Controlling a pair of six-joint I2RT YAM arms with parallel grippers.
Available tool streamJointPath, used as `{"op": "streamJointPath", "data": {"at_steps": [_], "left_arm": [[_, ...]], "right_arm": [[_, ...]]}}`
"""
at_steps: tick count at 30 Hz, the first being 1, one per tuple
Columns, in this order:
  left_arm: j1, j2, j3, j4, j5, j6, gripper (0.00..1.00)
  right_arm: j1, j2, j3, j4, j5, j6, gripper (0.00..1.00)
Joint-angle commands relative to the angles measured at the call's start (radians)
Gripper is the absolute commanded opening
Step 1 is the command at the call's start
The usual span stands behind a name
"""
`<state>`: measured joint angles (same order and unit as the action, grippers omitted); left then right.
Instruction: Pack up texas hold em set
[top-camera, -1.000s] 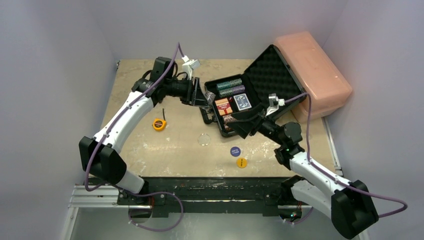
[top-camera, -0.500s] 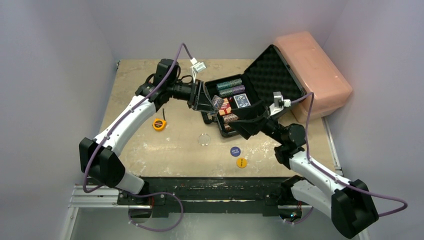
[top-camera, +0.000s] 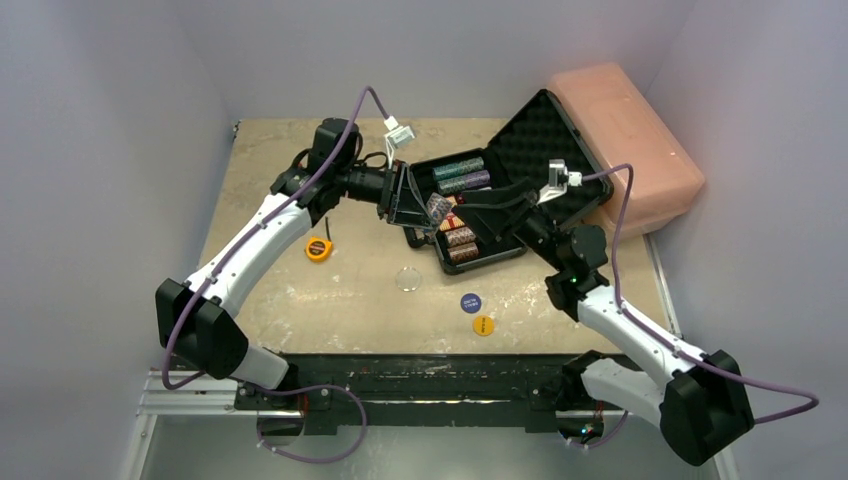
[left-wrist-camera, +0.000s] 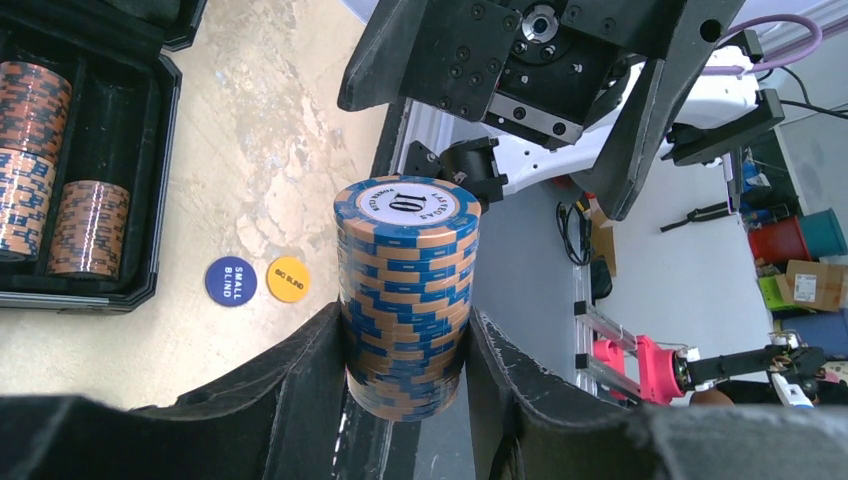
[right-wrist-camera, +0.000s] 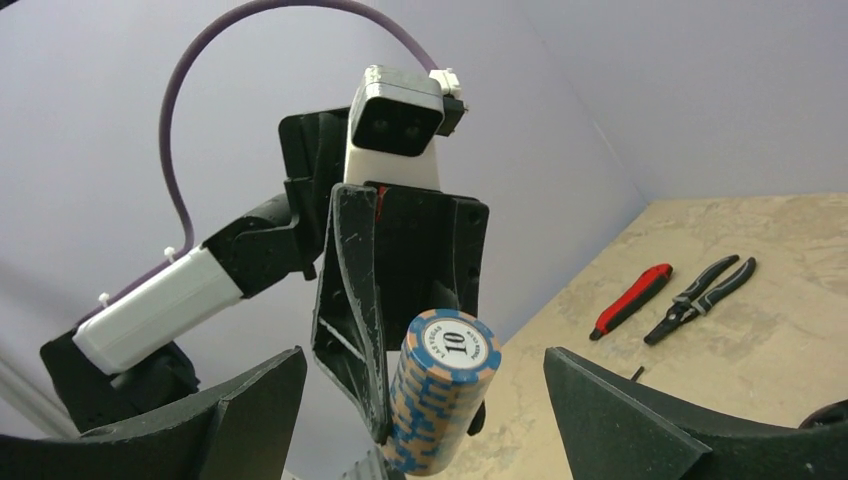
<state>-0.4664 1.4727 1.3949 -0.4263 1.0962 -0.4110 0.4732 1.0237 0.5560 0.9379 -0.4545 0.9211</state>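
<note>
**Gripping a chip stack over the open case**

Left gripper (left-wrist-camera: 408, 352) has its fingers partly closed on a blue-and-tan chip stack (left-wrist-camera: 405, 290), clamped by its sides — the top chip reads 10. The stack hangs in the air above the left side of the black briefcase (top-camera: 535, 135). The briefcase sits open toward the far right of the desk, its foam lid tipped back against the pink box (top-camera: 625, 140) in the far right corner.

Right gripper (top-camera: 472, 207) faces the stack from over the case, fingers spread wide and holding nothing. In its wrist view the stack shows between them with a gap on each side.

More chip rolls (top-camera: 460, 243) lie in the case. The blue button (top-camera: 470, 302) and yellow button (top-camera: 483, 325) lie just beside each other on the desk, toward its near edge. A yellow tape measure (top-camera: 318, 249) lies left of centre, and pliers (right-wrist-camera: 700, 296) lie on the desk too.
</note>
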Motion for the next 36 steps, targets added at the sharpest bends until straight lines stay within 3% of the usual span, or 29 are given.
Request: {"op": "streamJointPath", "data": {"at_steps": [1,6,12,20,31,36], "left_arm": [[-0.006,-0.044,0.013,0.064,0.025,0.000,0.00],[-0.013,-0.048,0.015,0.049,0.013,0.016,0.00],[-0.015,-0.056,0.015,0.039,0.002,0.026,0.00],[-0.015,-0.057,0.018,0.031,-0.013,0.028,0.00],[-0.015,-0.055,0.027,0.003,-0.038,0.050,0.00],[-0.015,-0.055,0.030,-0.008,-0.051,0.056,0.00]], "right_arm": [[0.037,0.007,0.090,-0.130,0.084,-0.048,0.92],[0.100,0.026,0.173,-0.298,0.191,-0.096,0.87],[0.147,0.055,0.227,-0.384,0.261,-0.111,0.80],[0.167,0.068,0.230,-0.437,0.324,-0.096,0.67],[0.192,0.095,0.262,-0.457,0.316,-0.085,0.64],[0.203,0.107,0.280,-0.484,0.325,-0.080,0.57]]}}
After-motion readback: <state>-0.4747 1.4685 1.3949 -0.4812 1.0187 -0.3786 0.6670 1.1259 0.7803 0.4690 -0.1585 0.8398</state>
